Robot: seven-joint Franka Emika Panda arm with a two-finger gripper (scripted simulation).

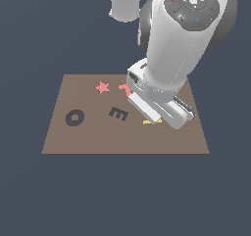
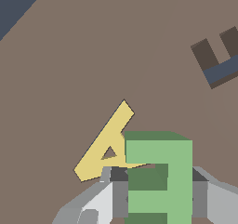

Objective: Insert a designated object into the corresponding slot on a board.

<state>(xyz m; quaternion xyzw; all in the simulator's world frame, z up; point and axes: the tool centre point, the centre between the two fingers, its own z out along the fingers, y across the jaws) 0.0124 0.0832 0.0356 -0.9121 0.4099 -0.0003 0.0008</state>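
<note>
- Brown, large and flat, the rectangular board [image 1: 68, 137] lay across the middle of the exterior frame, on a dark blue-grey desk [image 1: 122, 196].
- Green and flat, the small E-shaped block [image 2: 160, 172] sat at the bottom centre of the wrist frame, held between the two grey fingers [image 2: 118, 195] of the hand [image 2: 158, 197], which pressed on it from either side.
- In the exterior frame the block itself was hidden behind the white arm [image 1: 176, 44], and the hand [image 1: 164, 113] hung low over the right half of the board.
- The dark, near-black E-shaped recess [image 1: 118, 114] lay near the board's centre, left of the hand in the exterior frame; in the wrist frame only part of it [image 2: 218, 58] showed at the right edge, well apart from the block.
- A flat yellow A-shaped piece [image 2: 104, 146] lay on the board just beside the green block; whether they touched I could not tell. A sliver of it [image 1: 147, 122] showed under the hand.
- A dark ring-shaped recess [image 1: 75, 117] sat towards the board's left, and a pink star [image 1: 102, 87] lay near its upper edge.
</note>
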